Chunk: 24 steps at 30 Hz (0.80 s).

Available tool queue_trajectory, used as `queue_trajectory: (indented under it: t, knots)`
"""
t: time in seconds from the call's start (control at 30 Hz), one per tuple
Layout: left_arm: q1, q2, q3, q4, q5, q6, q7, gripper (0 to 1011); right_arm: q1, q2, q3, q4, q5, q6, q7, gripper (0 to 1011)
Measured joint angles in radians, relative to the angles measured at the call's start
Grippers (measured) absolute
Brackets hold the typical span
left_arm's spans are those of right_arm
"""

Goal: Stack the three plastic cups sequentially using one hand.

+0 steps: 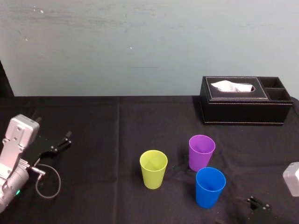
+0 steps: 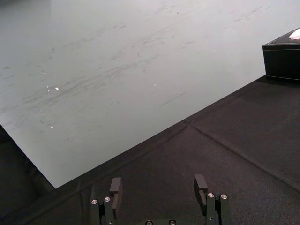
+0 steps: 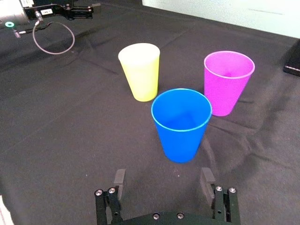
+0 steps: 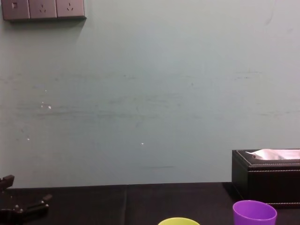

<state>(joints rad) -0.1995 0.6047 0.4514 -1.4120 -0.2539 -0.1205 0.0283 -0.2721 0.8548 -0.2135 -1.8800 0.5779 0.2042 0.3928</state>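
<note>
Three cups stand upright and apart on the black cloth. The yellow-green cup (image 1: 153,169) (image 3: 140,71) is leftmost, the purple cup (image 1: 201,152) (image 3: 228,82) is behind and to its right, and the blue cup (image 1: 210,186) (image 3: 181,123) is nearest me. My right gripper (image 3: 162,176) (image 1: 259,205) is low at the front right, just short of the blue cup. It is open, with nothing between its fingers. At the table's left, my left gripper (image 2: 158,182) (image 1: 60,142) rests open and empty, pointing toward the wall.
A black leather tissue box (image 1: 245,100) (image 4: 267,176) stands at the back right, behind the purple cup. A grey cable loop (image 1: 49,179) hangs by the left arm. A pale wall rises behind the table's far edge.
</note>
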Motion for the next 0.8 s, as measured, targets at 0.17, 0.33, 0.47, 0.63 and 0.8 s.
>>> queue_trajectory:
  t: [0.17,0.33,0.47,0.63,0.8]
  knots:
    - [0.0,0.0,0.0,0.0,0.0,0.0,0.0,1000,0.018,-0.036,-0.013,0.012,-0.036,-0.008,-0.006,1003]
    - [0.0,0.0,0.0,0.0,0.0,0.0,0.0,1000,0.025,-0.072,-0.014,0.026,-0.057,-0.013,-0.031,1003]
    - [0.0,0.0,0.0,0.0,0.0,0.0,0.0,1000,0.029,-0.114,-0.012,0.045,-0.081,-0.019,-0.064,1003]
    - [0.0,0.0,0.0,0.0,0.0,0.0,0.0,1000,0.036,-0.146,-0.012,0.062,-0.095,-0.029,-0.074,1003]
    - [0.0,0.0,0.0,0.0,0.0,0.0,0.0,1000,0.043,-0.172,-0.011,0.075,-0.108,-0.04,-0.068,1003]
